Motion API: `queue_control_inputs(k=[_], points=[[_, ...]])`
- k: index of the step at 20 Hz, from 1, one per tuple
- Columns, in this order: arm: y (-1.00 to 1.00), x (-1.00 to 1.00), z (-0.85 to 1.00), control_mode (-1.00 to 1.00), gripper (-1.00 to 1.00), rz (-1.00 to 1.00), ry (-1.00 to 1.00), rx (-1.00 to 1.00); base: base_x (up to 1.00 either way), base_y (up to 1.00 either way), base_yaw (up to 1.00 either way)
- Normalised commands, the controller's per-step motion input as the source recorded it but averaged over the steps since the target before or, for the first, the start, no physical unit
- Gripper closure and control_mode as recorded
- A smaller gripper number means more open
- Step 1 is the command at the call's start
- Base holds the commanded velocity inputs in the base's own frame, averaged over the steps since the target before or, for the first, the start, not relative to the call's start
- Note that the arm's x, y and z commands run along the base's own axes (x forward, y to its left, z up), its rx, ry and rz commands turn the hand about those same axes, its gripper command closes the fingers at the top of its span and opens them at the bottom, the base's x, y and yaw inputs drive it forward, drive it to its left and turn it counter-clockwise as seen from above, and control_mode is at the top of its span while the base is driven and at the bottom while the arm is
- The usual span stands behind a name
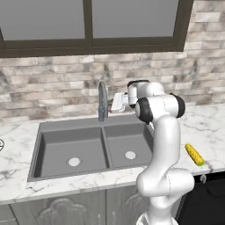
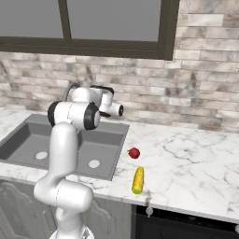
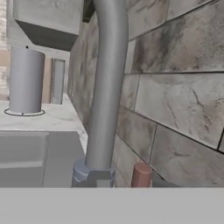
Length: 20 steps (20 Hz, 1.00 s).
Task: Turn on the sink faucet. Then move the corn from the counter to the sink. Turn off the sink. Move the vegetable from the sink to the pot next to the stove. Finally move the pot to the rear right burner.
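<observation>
The end effector sits at the back of the sink, just beside the tall slim grey metal gooseneck faucet, with its fingers pressed together; whether they pinch the small red-tipped side lever cannot be told. No writing or label can be read on anything here. In the hand view the faucet's grey stem rises close against the grey-brown stone-brick wall, with the lever tip low beside its base, and a plain grey cylinder stands well apart on the worktop. The white robot arm stands in front of the right basin of the dark grey rectangular double-basin sink. The small yellow corn cob with a greenish end lies on the white marble worktop with grey veins, right of the sink near the front edge. A small round red object rests near it, closer to the sink.
</observation>
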Motion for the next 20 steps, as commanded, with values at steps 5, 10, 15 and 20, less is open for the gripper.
queue_control_inputs(k=[5, 10, 15, 20], points=[[-0.11, 0.0, -0.02, -1.0, 1.0, -0.24, 0.0, 0.0, 0.0, 0.0, 0.0], [-0.2, 0.0, -0.06, -1.0, 1.0, -0.29, 0.0, 0.03, 0.0, 0.0, 0.0], [-0.4, 0.0, -0.07, -1.0, 1.0, -0.22, 0.01, 0.03, 0.0, 0.0, 0.0], [-0.63, 0.03, -0.13, -1.0, 1.0, -0.14, 0.02, 0.1, 0.0, 0.0, 0.0]])
